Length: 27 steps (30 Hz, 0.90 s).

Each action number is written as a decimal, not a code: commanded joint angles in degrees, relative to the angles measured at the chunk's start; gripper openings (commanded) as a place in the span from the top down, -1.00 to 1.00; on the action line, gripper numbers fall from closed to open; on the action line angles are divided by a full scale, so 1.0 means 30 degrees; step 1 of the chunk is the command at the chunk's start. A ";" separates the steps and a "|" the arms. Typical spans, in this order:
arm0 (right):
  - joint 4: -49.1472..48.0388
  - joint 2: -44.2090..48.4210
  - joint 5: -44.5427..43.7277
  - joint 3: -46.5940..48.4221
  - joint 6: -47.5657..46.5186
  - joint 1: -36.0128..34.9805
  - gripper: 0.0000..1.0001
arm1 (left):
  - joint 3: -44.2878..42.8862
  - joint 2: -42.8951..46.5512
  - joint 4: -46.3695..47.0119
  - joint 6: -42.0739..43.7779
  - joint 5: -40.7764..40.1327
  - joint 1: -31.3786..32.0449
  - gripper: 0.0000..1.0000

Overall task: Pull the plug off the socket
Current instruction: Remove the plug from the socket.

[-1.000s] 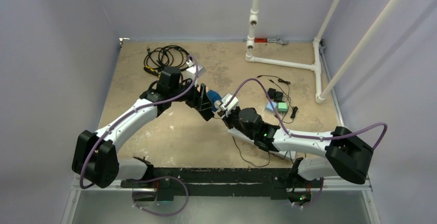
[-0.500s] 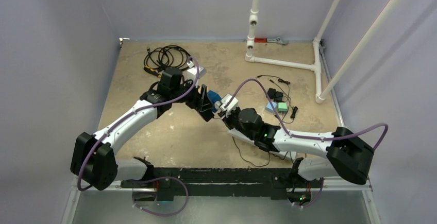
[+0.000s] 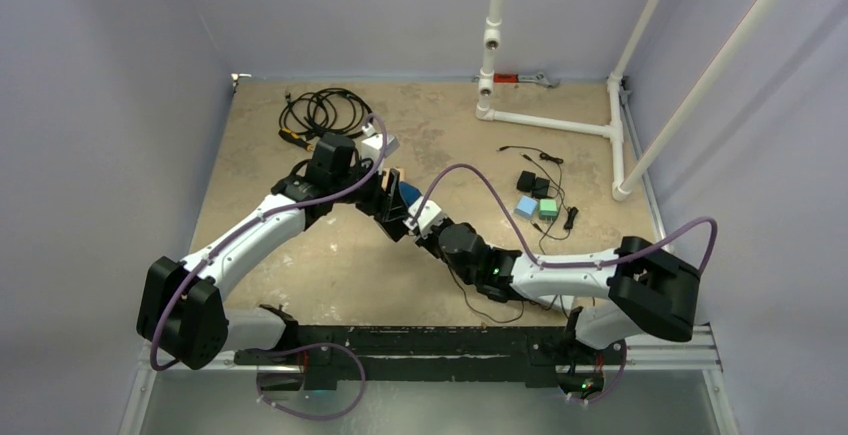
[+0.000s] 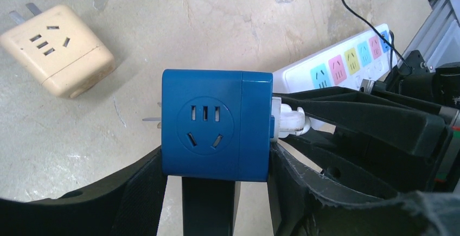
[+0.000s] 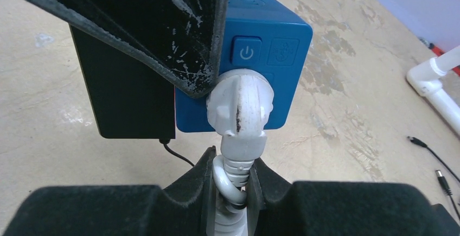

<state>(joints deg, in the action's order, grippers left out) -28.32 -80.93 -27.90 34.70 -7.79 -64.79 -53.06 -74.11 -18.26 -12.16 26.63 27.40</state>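
Top external: the blue socket cube (image 3: 408, 192) is seen mid-table between both arms. Left wrist: it is clamped by the left gripper (image 4: 217, 165). Right wrist: the white plug (image 5: 238, 111), seated in it, is pinched by the right gripper (image 5: 232, 177) at its bendable collar; the rigid head is judged firmer.

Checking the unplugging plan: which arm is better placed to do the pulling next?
Right. The right tool is shut on the neck of the white plug, lined up to draw it straight out; the left tool clamps the blue socket, so it probably serves best as the anchor.
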 commanded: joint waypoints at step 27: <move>-0.3141 0.2904 0.9577 0.0356 0.4048 0.3903 1.00 | -0.0595 0.0005 0.1095 0.1566 -0.1982 0.0154 1.00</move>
<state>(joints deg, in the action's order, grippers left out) -26.96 -76.01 -4.40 34.24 1.58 -52.77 -54.17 -74.08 -14.90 -10.90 25.23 27.90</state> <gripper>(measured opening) 0.224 0.591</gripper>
